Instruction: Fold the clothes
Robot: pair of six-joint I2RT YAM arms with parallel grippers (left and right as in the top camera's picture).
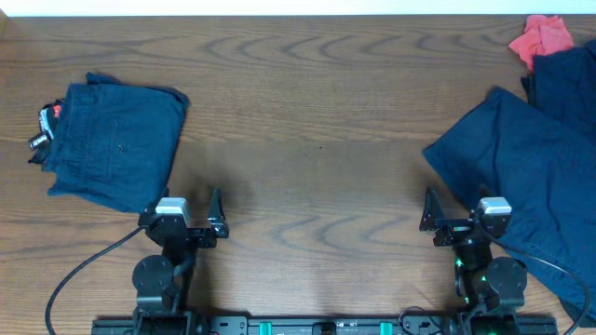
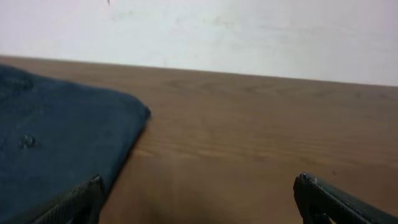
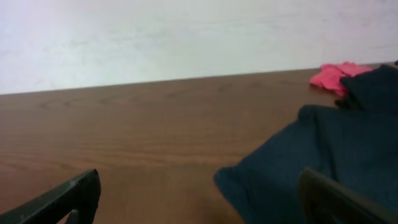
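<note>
Nearest, at eight o'clock on the table (image 1: 307, 140): left gripper (image 1: 182, 209), spread wide, gripping nothing. At four o'clock: right gripper (image 1: 466, 212), likewise wide open and empty, just beside unfolded navy garments (image 1: 535, 158) sprawled from three o'clock past the right edge. Farther out, at nine o'clock: folded navy shorts (image 1: 116, 140), lying flat, red-and-white tag (image 1: 48, 116) at the left edge. Farthest, at two o'clock: crumpled red cloth (image 1: 545, 35), just beside the garments' far end.

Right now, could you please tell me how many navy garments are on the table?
2 that I can tell apart: a folded navy garment on the left, and an unfolded navy heap at the right edge. The heap may hide further pieces.
</note>
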